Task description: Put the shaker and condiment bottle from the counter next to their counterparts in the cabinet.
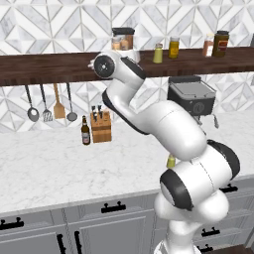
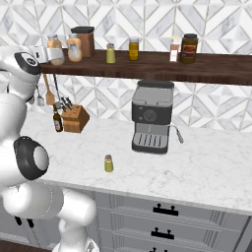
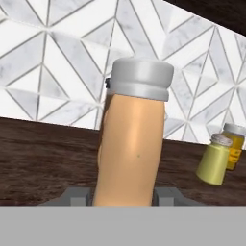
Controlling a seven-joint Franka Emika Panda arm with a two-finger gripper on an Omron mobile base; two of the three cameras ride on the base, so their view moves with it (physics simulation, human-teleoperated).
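Nearest: condiment bottle (image 3: 133, 144), peach-orange with pale cap, close in front of the hand camera, upright between the finger tips.
Tool: tool (image 3: 126, 198) clamped on the condiment bottle near its base; both tips flank it.
Bottle position: raised to shelf height at the left stretch of the cabinet (image 2: 162, 66), apparently above the plank or just on it; contact not clear.
Counterparts: twin bottle (image 2: 74, 47) beside the dark canister (image 2: 85, 41); twin shaker (image 2: 110, 53) further right, by the amber jar (image 2: 134, 49).
Shaker: shaker (image 2: 109, 163) on the surface (image 2: 206, 162), in front of the coffee machine (image 2: 151, 117), not yet handled.
Risk: release while tilted or off the plank edge likely means a topple; sideways drift could knock the neighbouring jars.
View differences: hand view gives the grip and the shelf shaker (image 3: 215, 159) behind; right base view gives shelf spacing; left base view hides the hand behind the arm.
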